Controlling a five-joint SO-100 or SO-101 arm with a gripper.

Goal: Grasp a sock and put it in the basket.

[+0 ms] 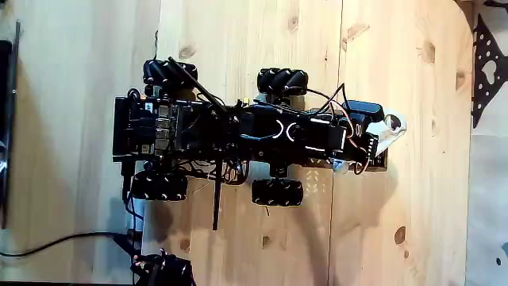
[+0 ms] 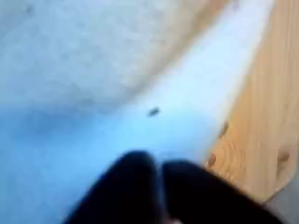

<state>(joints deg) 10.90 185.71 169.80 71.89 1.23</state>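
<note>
Sock (image 2: 112, 84) cloth, pale and bluish, spreads across most of the blurred wrist view, with a small dark speck on it and wood floor (image 2: 266, 103) showing at the right. Two dark fingertips (image 2: 131, 191) sit side by side at the bottom edge, pressed together against the cloth, so the gripper (image 2: 161, 187) looks closed on the sock. From the fixed view, a wheeled robot (image 1: 222, 131) lies lengthwise left to right, and the sock (image 1: 389, 127) is a small white patch at its right end, touching the arm tip; its long axis cannot be told. The basket cannot be made out.
</note>
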